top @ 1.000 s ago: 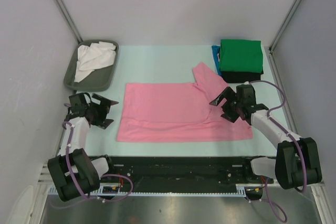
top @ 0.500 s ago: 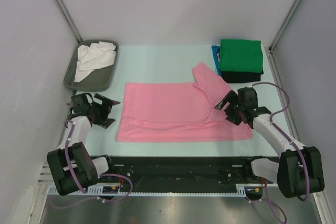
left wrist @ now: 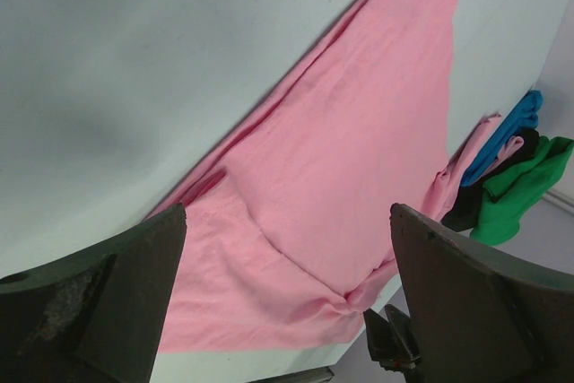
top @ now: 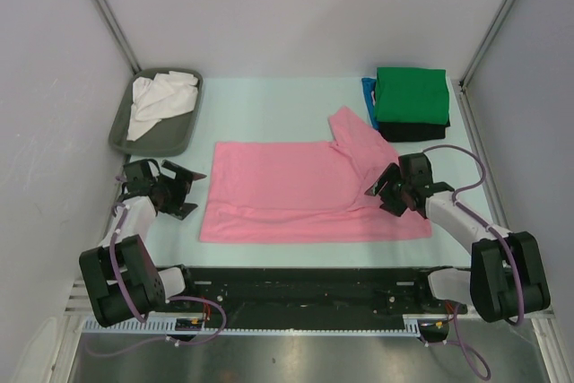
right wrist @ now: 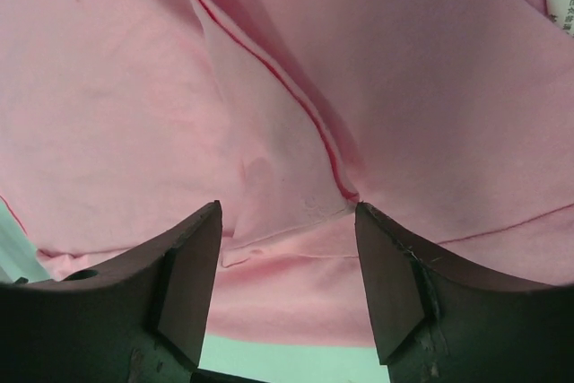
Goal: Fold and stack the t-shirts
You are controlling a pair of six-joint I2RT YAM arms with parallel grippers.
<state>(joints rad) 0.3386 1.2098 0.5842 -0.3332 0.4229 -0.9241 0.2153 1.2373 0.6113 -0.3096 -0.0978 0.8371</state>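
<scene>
The pink t-shirt (top: pixel 287 190) lies partly folded on the table, a sleeve flap pointing up at its far right. It also shows in the left wrist view (left wrist: pixel 341 159) and fills the right wrist view (right wrist: pixel 296 87). My right gripper (top: pixel 387 191) is open, low over the shirt's right part, with a seam and fold between its fingers (right wrist: pixel 188 266). My left gripper (top: pixel 184 190) is open and empty just left of the shirt's left edge. A green shirt (top: pixel 410 94) lies folded on a black one (top: pixel 408 132) and a blue one (top: pixel 369 96) at the back right. A white shirt (top: pixel 157 100) lies crumpled in the tray.
The grey tray (top: pixel 126 136) stands at the back left. White enclosure walls with metal posts close in the table on three sides. The black rail with the arm bases (top: pixel 305 289) runs along the near edge.
My right gripper has shifted a little toward the near edge and down over the pink shirt's right part. My left gripper has barely moved. The shirt lies the same.
</scene>
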